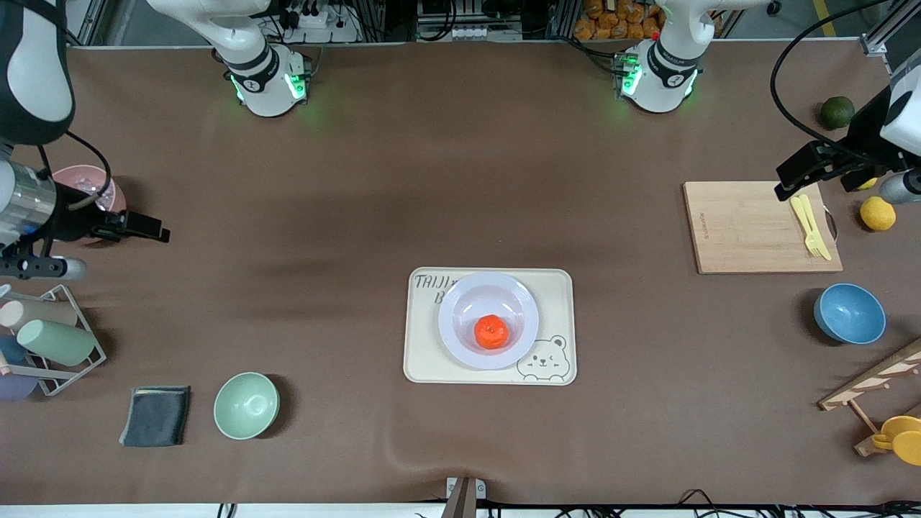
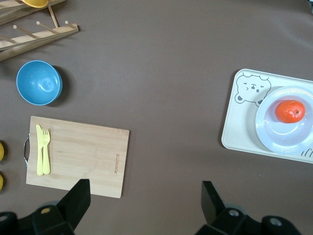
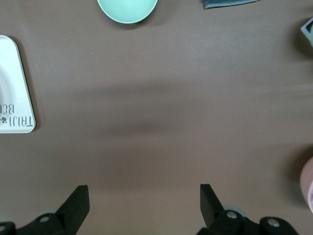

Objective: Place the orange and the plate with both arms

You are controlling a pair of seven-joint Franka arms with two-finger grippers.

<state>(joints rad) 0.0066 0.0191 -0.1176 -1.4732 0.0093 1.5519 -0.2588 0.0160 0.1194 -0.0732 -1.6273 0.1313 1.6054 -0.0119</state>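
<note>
The orange (image 1: pixel 491 332) lies in the lavender-white plate (image 1: pixel 466 302). The plate rests on a cream bear tray (image 1: pixel 432 363) at the middle of the table. Both also show in the left wrist view, the orange (image 2: pixel 290 111) in the plate (image 2: pixel 279 136). My left gripper (image 1: pixel 795 181) is open and empty, up in the air by the wooden cutting board (image 1: pixel 748 226), well away from the tray; its own view shows it (image 2: pixel 145 196) wide open. My right gripper (image 1: pixel 147 232) is open and empty, up over bare table at the right arm's end; its own view shows it (image 3: pixel 144 200) wide open.
Yellow fork and knife (image 1: pixel 811 226) lie on the board. A blue bowl (image 1: pixel 850 314), a lemon (image 1: pixel 878 214), a dark green fruit (image 1: pixel 837 112) and a wooden rack (image 1: pixel 870 381) are at the left arm's end. A green bowl (image 1: pixel 246 405), dark cloth (image 1: pixel 155 416), pink bowl (image 1: pixel 90 183) and cup rack (image 1: pixel 50 345) are at the right arm's end.
</note>
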